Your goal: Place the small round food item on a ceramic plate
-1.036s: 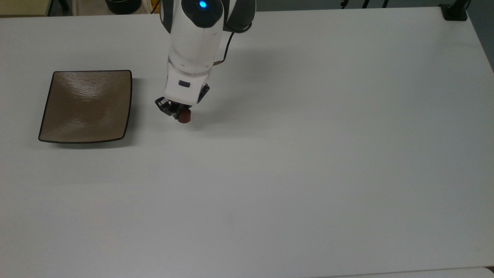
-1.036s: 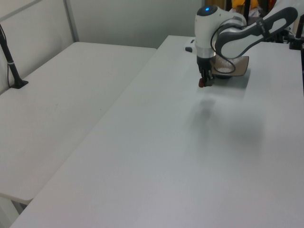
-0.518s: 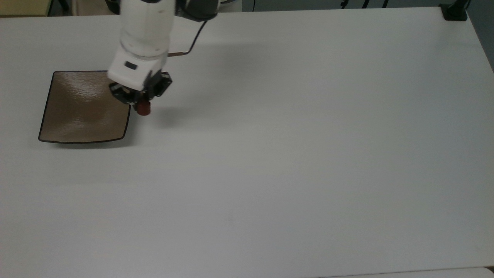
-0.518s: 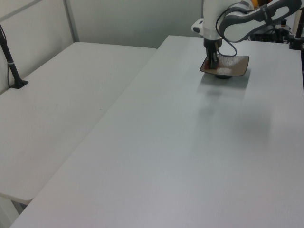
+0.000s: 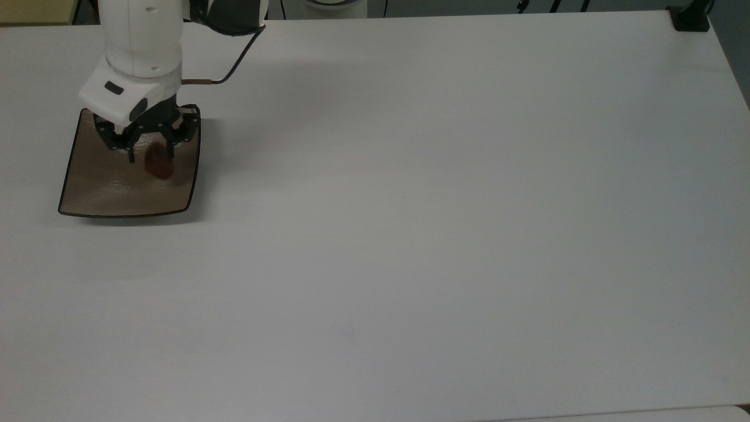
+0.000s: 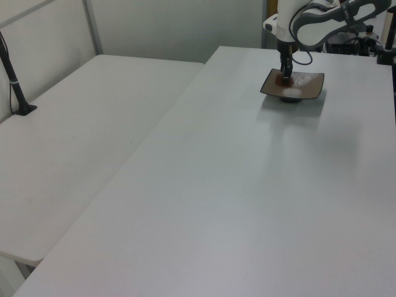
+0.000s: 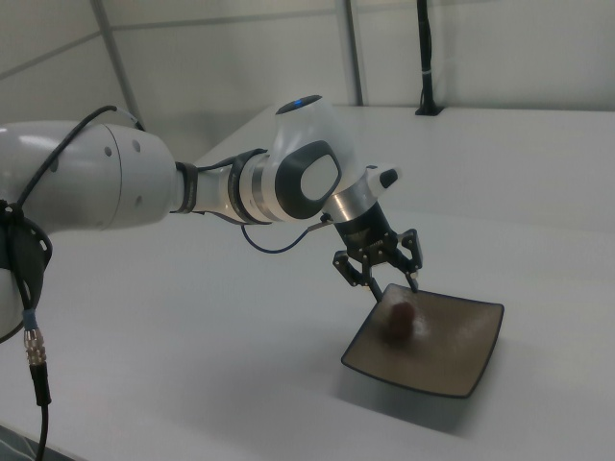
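The square tan-brown ceramic plate with its thin black rim lies at the top view's left on the white table. The small round food item, a dark red-brown lump, rests on the plate's right half. Directly over it my gripper hangs open, fingers spread to either side and apart from the lump. In the right view the food item sits on the plate just under the open gripper. The left view has the gripper above the plate at the table's far end.
The white table stretches wide to the top view's right of the plate. A black clamp base stands at its top right corner. In the left view a second white table adjoins on the left, with a black post.
The gripper carried the food item leftward in the top view, from beside the plate to above it. Its fingers opened and the food item now lies on the plate.
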Motion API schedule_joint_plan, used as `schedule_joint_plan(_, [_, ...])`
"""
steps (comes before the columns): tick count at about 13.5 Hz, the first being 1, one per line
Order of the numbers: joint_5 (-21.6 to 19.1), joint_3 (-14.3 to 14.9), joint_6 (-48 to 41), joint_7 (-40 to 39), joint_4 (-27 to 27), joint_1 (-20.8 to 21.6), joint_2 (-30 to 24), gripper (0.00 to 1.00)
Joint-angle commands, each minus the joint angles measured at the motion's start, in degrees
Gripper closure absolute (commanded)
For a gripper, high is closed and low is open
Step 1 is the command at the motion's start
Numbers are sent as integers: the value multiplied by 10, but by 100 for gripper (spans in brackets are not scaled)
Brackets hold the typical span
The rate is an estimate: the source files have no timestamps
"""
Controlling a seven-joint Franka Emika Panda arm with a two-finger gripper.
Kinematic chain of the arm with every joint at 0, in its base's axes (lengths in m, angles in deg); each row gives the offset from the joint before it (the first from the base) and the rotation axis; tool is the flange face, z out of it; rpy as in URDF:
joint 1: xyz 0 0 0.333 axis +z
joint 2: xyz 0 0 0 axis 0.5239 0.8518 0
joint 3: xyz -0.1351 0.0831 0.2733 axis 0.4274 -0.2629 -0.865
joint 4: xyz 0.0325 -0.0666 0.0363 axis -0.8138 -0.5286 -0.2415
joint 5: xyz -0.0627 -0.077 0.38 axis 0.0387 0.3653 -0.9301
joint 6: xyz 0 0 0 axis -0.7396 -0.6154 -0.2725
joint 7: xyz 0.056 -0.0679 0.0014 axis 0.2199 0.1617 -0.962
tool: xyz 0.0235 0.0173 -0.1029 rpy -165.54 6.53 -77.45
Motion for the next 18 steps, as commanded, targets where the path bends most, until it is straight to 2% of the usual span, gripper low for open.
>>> schedule_joint_plan(1, [-3, 0, -1, 8, 15, 0, -2, 0])
schedule_joint_plan(5, [-12, 0, -10, 9, 15, 0, -11, 0])
schedule_joint_plan(7, [-40, 0, -50, 9, 17, 3, -28, 0])
schedule_joint_plan(9, [-91, 0, -116, 9, 31, 6, -54, 0])
schedule_joint_plan(10, [-136, 0, -171, 8, 40, 8, -77, 0])
schedule_joint_plan(12, [-202, 0, -247, 8, 41, 18, -128, 0])
schedule_joint_plan(16, [-278, 0, -320, 11, 41, 21, -177, 0])
schedule_joint_plan(18, [-293, 0, -336, 88, 42, 48, -192, 0])
